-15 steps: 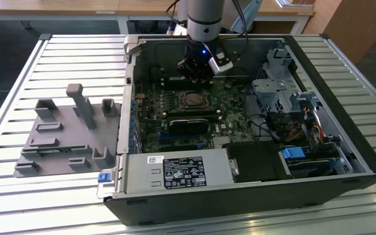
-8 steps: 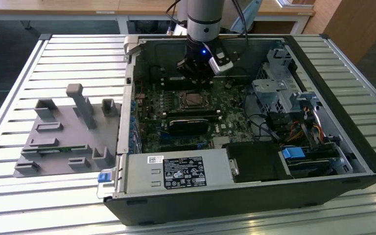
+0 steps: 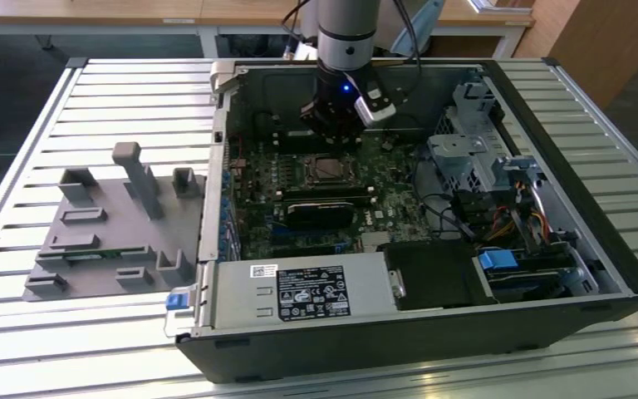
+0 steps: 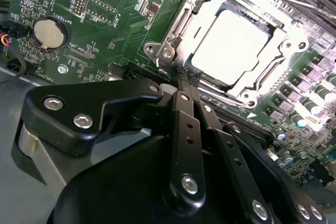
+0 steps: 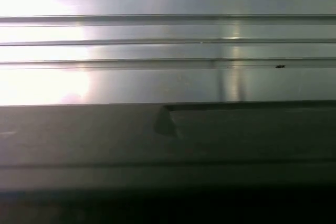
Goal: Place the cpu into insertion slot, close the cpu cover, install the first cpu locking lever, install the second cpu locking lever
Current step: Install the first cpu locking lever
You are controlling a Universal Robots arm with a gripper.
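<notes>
a: exterior view, quick. arm hangs inside the open computer case (image 3: pixel 585 274), gripper (image 3: pixel 336 126) just behind the socket (image 3: pixel 326 169) on the green board (image 3: pixel 296 195). grey parts tray (image 3: pixel 109 224) well apart, on the exterior view's left, on the slatted table (image 3: pixel 31 125).

b: chip visible there?

a: too small to tell. second wrist view has it: chip (image 4: pixel 229 45) lying flat in the socket (image 4: pixel 231 8), metal cover (image 4: pixel 181 30) down around it, silver top showing through the window. coin battery (image 4: pixel 48 32) off to the side on the board.

b: gripper?

a: fingers (image 4: pixel 184 129) pressed together, holding nothing, tips just beside the cover's corner. first wrist view shows slats (image 5: pixel 168 40), a dark edge (image 5: pixel 168 145).
</notes>
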